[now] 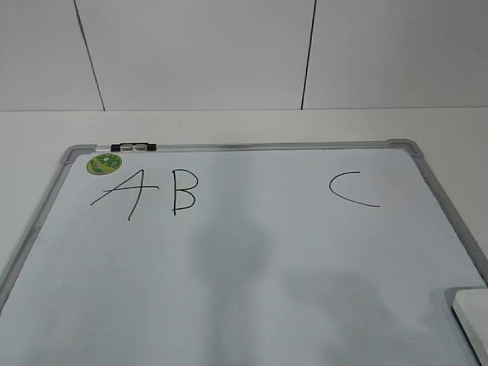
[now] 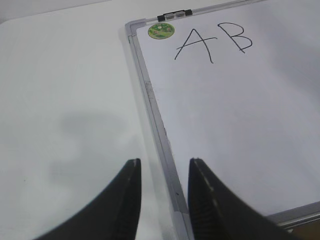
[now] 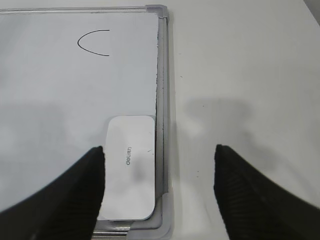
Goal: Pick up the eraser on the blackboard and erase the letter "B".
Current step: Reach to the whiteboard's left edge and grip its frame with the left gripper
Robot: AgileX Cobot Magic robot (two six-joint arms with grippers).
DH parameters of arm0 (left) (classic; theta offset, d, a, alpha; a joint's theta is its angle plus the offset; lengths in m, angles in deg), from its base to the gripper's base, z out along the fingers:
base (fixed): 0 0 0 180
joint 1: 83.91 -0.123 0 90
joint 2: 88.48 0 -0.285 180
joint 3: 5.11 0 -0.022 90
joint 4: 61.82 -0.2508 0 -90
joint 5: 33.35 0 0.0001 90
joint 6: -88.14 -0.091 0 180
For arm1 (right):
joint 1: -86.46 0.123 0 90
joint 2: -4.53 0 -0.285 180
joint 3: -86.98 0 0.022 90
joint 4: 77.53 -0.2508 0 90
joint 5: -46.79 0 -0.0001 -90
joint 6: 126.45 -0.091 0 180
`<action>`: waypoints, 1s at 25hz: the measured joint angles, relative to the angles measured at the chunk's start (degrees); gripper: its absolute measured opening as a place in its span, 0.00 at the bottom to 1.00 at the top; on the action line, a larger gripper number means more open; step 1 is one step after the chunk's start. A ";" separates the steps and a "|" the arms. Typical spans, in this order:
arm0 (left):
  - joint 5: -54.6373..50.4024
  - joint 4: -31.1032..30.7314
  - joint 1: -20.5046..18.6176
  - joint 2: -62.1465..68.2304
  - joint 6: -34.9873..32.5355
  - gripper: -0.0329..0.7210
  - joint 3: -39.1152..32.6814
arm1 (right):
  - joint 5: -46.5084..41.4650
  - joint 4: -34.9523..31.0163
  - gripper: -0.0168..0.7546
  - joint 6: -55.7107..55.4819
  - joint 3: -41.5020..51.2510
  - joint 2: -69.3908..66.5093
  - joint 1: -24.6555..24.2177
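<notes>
The blackboard is a white board with a grey frame, lying flat on the table. The letter "B" is drawn near its top left, right of the "A"; it also shows in the left wrist view. The eraser, a white rounded block, lies in the board's near right corner; its edge shows in the exterior view. My right gripper is open above that corner, its left finger beside the eraser. My left gripper is open and empty over the board's left frame edge.
A "C" is drawn at the board's upper right. A round green sticker and a small black-and-clear clip sit at the top left frame. White table surrounds the board; a white wall stands behind.
</notes>
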 joint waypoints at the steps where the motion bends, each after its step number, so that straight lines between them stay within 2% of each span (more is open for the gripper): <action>1: 0.00 0.00 0.00 0.00 0.00 0.36 0.00 | 0.00 0.00 0.73 0.00 0.00 0.00 0.00; 19: 0.00 0.00 0.00 0.00 0.00 0.36 0.00 | -0.50 0.00 0.73 -2.02 -0.11 0.00 0.00; 25: 0.00 0.11 0.00 0.00 0.00 0.36 0.00 | -1.42 -3.82 0.73 -4.43 -0.11 -0.10 0.00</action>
